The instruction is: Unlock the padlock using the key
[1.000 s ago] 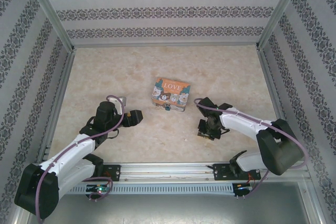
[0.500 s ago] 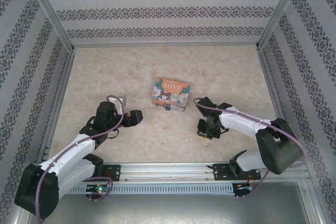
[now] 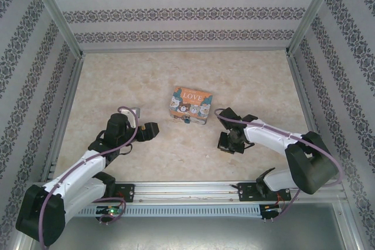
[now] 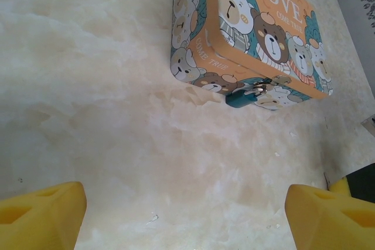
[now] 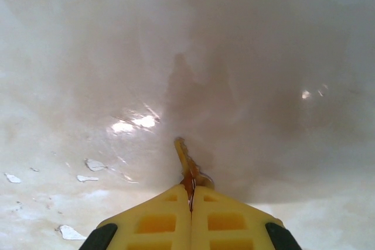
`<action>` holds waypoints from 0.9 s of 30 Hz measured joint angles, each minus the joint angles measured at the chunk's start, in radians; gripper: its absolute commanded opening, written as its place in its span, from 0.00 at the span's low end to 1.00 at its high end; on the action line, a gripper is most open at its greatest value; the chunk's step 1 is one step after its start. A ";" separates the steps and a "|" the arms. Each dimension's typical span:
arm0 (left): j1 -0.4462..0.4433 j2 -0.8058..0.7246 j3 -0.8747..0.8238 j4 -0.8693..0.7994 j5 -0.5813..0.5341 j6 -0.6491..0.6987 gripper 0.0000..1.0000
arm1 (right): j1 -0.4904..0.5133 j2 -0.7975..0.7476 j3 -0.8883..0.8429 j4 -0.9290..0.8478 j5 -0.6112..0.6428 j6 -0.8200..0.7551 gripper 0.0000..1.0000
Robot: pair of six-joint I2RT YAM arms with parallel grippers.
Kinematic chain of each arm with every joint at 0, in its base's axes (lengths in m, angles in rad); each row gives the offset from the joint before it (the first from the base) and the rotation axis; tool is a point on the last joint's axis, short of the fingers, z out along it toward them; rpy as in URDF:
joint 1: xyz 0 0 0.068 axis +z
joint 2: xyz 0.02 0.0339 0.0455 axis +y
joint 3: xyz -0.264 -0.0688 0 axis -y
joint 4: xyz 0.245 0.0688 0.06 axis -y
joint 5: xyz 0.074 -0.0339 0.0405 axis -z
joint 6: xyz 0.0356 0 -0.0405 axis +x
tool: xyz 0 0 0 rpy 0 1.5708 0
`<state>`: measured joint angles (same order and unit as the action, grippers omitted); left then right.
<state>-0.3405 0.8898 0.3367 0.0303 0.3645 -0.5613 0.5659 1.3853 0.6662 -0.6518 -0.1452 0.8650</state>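
Marbled counter (image 3: pixel 117 80): right tool (image 5: pixel 191 190) pinched shut on the key (image 5: pixel 183 156), thin, light, likely slippery, best held by its bow; left tool (image 4: pixel 184 212) wide open, empty; padlock (image 4: pixel 240 97) hangs on LOVE tin (image 4: pixel 263 21), mid-counter.

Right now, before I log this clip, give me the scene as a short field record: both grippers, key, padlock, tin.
left gripper: open, empty, facing the tin from a distance
right gripper: shut on the key, low over the table, apart from the tin
key: thin, sticking out beyond the closed jaws
padlock: teal, at the tin's front clasp, no key in it
tin: "LOVE" bear print, lid closed, resting on the table
task state: key held, padlock not yet reached
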 measured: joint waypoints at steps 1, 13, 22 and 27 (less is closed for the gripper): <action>0.000 -0.002 0.000 0.000 0.000 -0.002 0.88 | 0.002 -0.005 -0.003 0.012 0.000 -0.001 0.00; 0.000 -0.021 0.024 -0.003 0.010 -0.055 0.88 | 0.035 -0.062 -0.004 0.082 -0.005 -0.073 0.00; 0.000 -0.009 0.048 0.064 0.108 -0.163 0.80 | 0.063 -0.151 0.014 0.169 -0.024 -0.188 0.00; 0.000 0.043 0.066 0.150 0.187 -0.230 0.68 | 0.098 -0.221 0.013 0.247 -0.028 -0.275 0.00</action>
<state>-0.3408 0.9325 0.4030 0.1806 0.5510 -0.7910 0.6640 1.1641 0.6796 -0.4049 -0.1730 0.5903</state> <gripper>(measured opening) 0.715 0.047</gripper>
